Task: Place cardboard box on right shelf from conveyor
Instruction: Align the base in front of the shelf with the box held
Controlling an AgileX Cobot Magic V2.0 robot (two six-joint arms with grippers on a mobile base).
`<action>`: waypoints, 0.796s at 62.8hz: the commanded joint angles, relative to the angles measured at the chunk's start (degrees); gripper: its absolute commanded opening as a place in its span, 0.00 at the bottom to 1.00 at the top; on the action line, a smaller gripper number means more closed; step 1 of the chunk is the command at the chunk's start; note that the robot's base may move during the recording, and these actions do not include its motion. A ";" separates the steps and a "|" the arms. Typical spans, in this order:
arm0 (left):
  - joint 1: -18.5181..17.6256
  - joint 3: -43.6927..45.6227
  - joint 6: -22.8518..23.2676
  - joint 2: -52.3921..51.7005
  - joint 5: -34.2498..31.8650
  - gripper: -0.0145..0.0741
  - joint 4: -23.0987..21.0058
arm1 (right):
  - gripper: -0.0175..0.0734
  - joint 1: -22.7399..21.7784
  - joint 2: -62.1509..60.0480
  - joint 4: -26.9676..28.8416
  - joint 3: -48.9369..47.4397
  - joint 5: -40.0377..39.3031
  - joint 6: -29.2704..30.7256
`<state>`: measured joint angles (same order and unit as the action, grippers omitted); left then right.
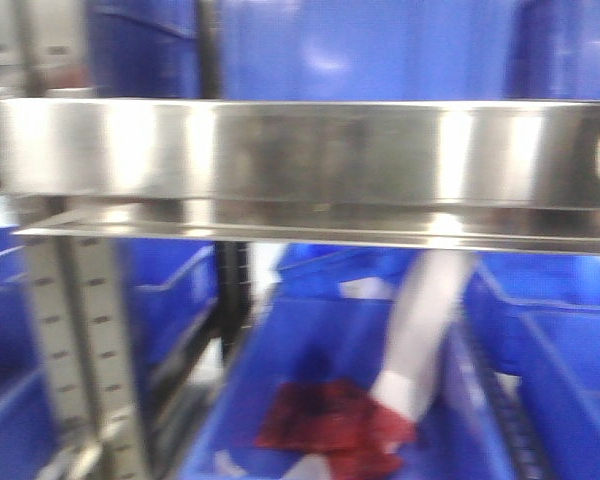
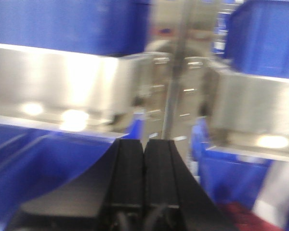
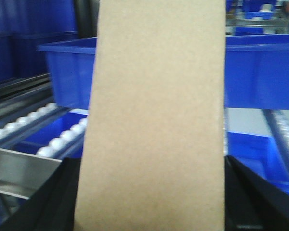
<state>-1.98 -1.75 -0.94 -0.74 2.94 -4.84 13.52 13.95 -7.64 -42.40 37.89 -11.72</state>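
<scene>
No writing is legible on the cardboard box (image 3: 154, 120) or right shelf (image 1: 310, 150).

Blue bins (image 1: 570, 380), red crumpled item (image 1: 325, 420), white rollers (image 3: 62, 138).

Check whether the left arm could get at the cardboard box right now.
Probably not directly. The left gripper is shut and faces a steel shelf rail and a blue bin; the cardboard box sits clamped in the right gripper, outside its view.
</scene>
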 commanded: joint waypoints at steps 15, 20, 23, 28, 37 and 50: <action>0.00 0.21 0.29 -0.66 -5.19 0.03 -0.37 | 0.35 -0.01 0.76 -0.91 -1.72 -5.67 0.45; 0.00 0.21 0.29 -0.66 -5.19 0.03 -0.37 | 0.35 -0.01 0.76 -0.91 -1.72 -5.67 0.45; 0.00 0.21 0.29 -0.66 -5.19 0.03 -0.37 | 0.35 -0.01 0.76 -0.91 -1.72 -5.67 0.45; 0.00 0.21 0.29 -0.66 -5.19 0.03 -0.37 | 0.35 -0.01 0.76 -0.91 -1.72 -5.67 0.45; 0.00 0.21 0.29 -0.66 -5.19 0.03 -0.37 | 0.35 -0.01 0.76 -0.91 -1.72 -5.67 0.45; 0.00 0.21 0.29 -0.66 -5.19 0.03 -0.37 | 0.35 -0.01 0.76 -0.91 -1.72 -5.67 0.45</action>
<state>-1.98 -1.75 -0.94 -0.74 2.94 -4.84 13.52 13.95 -7.64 -42.40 37.89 -11.72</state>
